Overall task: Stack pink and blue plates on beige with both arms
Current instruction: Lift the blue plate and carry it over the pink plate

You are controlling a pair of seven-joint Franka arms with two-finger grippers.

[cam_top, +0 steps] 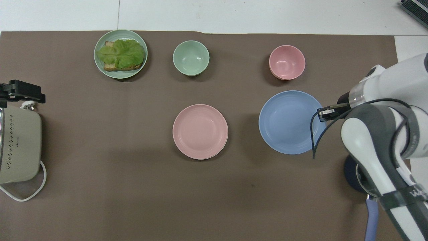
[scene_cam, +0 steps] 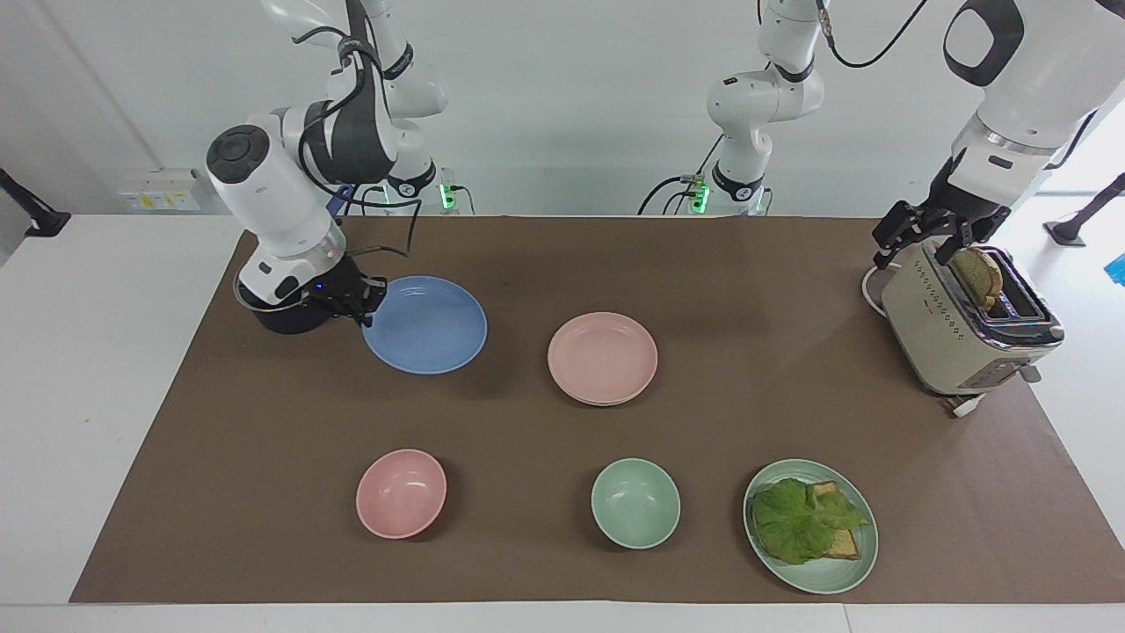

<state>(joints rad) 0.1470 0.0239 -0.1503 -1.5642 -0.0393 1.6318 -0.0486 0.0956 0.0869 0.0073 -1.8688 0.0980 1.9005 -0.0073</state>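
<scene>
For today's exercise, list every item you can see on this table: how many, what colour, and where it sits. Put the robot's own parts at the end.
Blue plate: 1, blue, lifted, held at its rim.
Pink plate: 1, pink, mid-mat, on a plate barely showing beneath.
Pink bowl: 1, pink, farther from robots.
Green bowl: 1, green, beside pink bowl.
Green plate: 1, green, with lettuce and bread.
Toaster: 1, cream, left arm's end.
Pot: 1, dark, under right gripper.
Right gripper: shut on blue plate.
Left gripper: open, over toaster.

The right gripper (scene_cam: 362, 308) pinches the rim of the blue plate (scene_cam: 425, 324) and holds it above the mat (scene_cam: 527, 422). The pink plate (scene_cam: 602, 358) lies on another plate. The left gripper (scene_cam: 933, 236) hangs over the toaster (scene_cam: 958, 325), which holds bread (scene_cam: 978, 275).
</scene>
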